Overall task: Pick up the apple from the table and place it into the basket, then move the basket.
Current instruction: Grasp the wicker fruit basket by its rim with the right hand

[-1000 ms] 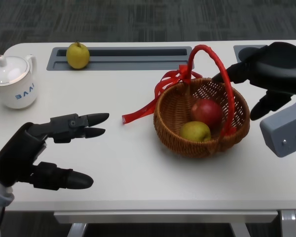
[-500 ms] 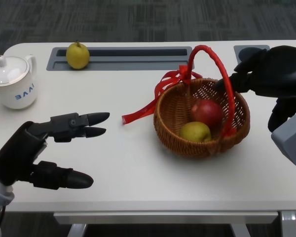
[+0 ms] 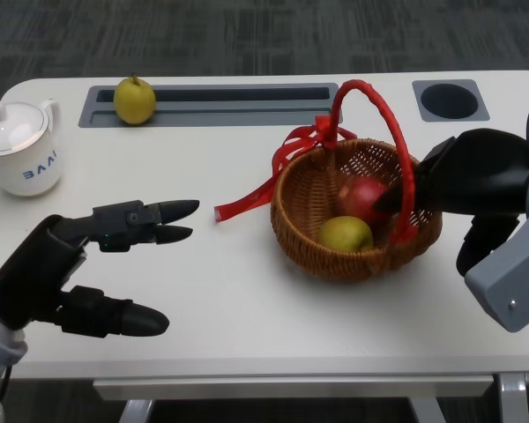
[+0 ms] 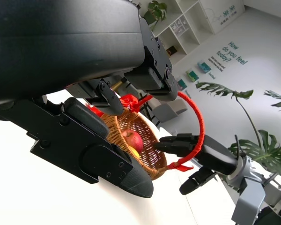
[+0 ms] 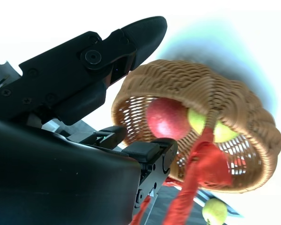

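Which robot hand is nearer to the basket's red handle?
The right robot hand: its fingers reach the red handle at the basket's rim. The left robot hand hovers well apart.

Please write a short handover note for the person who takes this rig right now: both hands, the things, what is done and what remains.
Left hand: open, holds nothing, over the table on the near left.
Right hand: at the basket's red handle, fingers reaching to it; a firm grip cannot be confirmed.
Red apple: already in the basket, beside a yellow-green fruit.
Done: apple placed.
Left: grip the handle and move the basket.
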